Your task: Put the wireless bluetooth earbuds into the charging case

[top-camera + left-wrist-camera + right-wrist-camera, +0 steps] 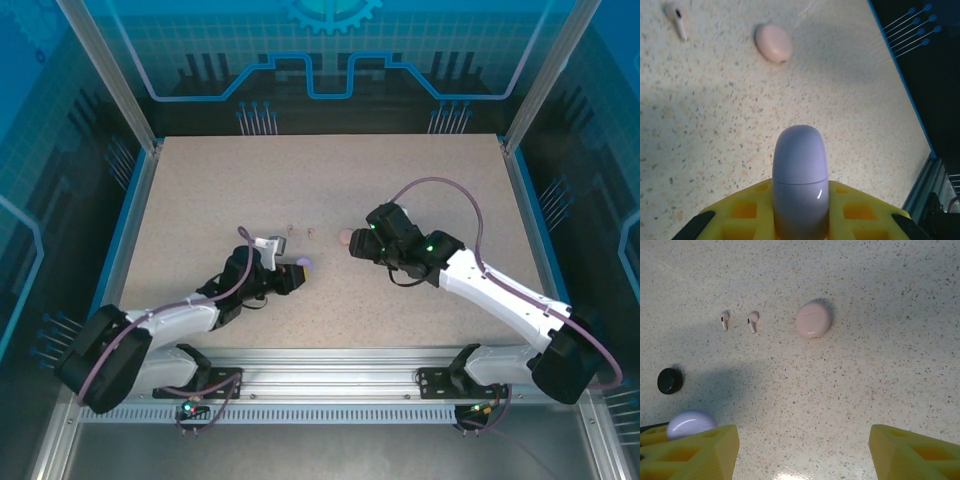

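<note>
My left gripper (800, 202) is shut on a purple charging case (800, 170), which stands closed between the yellow fingers (735, 212). From above, that case (304, 267) sits at the tip of the left gripper (291, 277). Two pale pink earbuds (724, 319) (753, 321) lie side by side on the table, left of a closed pink round case (813, 319). My right gripper (802, 455) hovers open just short of the pink case, nothing between its fingers (695, 452). In the top view the right gripper (357, 246) is right beside the pink case (345, 237).
My left arm's small black wrist camera is near the purple case (690, 422). The speckled tabletop (420, 180) stretches free behind and to both sides. Blue-edged walls (135, 200) ring the table.
</note>
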`<action>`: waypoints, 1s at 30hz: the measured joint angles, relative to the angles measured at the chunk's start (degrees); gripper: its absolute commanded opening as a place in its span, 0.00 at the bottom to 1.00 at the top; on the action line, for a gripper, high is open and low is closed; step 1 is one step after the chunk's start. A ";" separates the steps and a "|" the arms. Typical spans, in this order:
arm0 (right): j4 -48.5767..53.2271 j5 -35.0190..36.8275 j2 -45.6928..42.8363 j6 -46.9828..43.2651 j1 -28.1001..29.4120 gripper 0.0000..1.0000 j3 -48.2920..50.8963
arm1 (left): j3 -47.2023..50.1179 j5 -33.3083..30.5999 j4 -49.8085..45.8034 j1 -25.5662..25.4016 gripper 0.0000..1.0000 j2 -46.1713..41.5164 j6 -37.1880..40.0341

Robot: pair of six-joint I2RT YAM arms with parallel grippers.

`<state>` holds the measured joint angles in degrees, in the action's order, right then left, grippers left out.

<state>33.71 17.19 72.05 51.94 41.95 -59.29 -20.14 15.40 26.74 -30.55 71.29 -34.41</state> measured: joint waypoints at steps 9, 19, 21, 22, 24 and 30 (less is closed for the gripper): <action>-0.15 0.50 -1.33 1.18 0.44 0.70 2.82 | -4.22 0.92 -3.72 0.00 0.00 6.71 -0.63; -0.20 0.87 -2.84 2.54 0.50 0.71 4.17 | -7.52 -1.31 -12.63 0.00 0.00 7.10 2.10; -0.20 0.90 -2.84 2.56 0.50 0.71 4.17 | -8.44 -1.73 -14.14 0.07 0.00 7.19 3.10; -0.20 0.94 -2.84 2.56 0.50 0.71 4.17 | -8.92 -1.86 -14.62 0.07 0.00 7.48 3.41; -0.20 1.11 -2.82 2.56 0.52 0.71 4.17 | -9.73 -2.14 -15.19 0.07 0.00 8.33 3.82; -0.15 1.73 -2.82 2.54 0.52 0.71 4.17 | -11.21 -2.58 -16.92 0.07 0.00 12.11 4.59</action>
<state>33.56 18.92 69.23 54.48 42.48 -55.11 -31.35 12.82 9.82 -30.48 83.40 -29.82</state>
